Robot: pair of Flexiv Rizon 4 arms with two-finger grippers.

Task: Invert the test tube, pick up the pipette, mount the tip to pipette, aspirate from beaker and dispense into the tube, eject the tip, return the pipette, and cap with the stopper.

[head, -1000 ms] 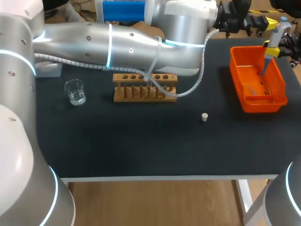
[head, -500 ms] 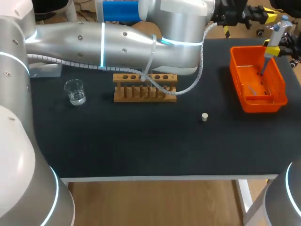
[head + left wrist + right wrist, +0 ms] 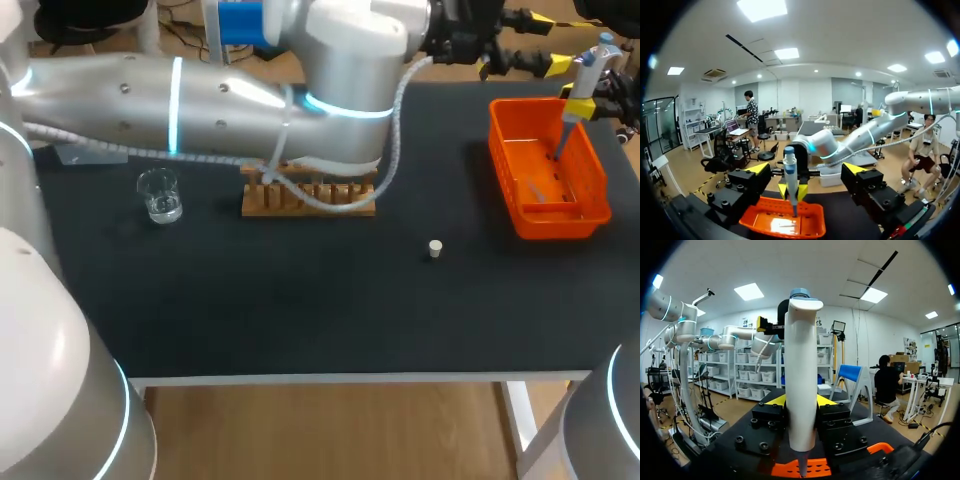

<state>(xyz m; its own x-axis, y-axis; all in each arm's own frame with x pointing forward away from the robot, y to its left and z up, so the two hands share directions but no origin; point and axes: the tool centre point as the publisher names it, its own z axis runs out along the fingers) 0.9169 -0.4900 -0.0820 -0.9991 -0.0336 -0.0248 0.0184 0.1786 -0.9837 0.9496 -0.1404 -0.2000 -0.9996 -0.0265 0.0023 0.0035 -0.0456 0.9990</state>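
On the black worktop [image 3: 300,310], the orange tub [image 3: 597,196] sits under the right gripper [image 3: 582,106], the wooden rack [image 3: 308,198] is far off to that gripper's side, the pipette [image 3: 590,68] stands upright, squeezed tight in it, the left gripper [image 3: 540,42] hangs spread open near it, and the cup [image 3: 160,195] and tiny stopper [image 3: 435,248] lie far from both.

We see the pipette [image 3: 588,72], pale grey with a blue cap, held upright in our right gripper [image 3: 582,108], whose fingers clamp its body from both sides. Its narrow lower end points down into the orange tray [image 3: 562,226] at the table's far right. The glass beaker [image 3: 159,194], holding a little clear liquid, stands upright at the left. The small white stopper [image 3: 435,248] lies alone nearer us, between the wooden rack [image 3: 308,198] and the tray.
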